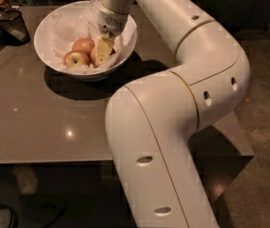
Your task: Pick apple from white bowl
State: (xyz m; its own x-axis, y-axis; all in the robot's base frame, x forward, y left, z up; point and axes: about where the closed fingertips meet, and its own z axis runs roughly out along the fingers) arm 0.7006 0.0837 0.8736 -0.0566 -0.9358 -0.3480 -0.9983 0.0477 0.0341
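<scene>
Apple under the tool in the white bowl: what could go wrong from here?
The tool sits down in the white bowl at the apple, crowded by two other apples: lifting may nudge them. The crumpled paper lining could snag and rise too. The hold is hidden, so it may slip.

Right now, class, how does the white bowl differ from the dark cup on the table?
The white bowl is wide and glossy; the dark cup is small and narrow. The bowl has the gripper inside it, at the apple; the cup stands alone. Both sit on the table.
</scene>
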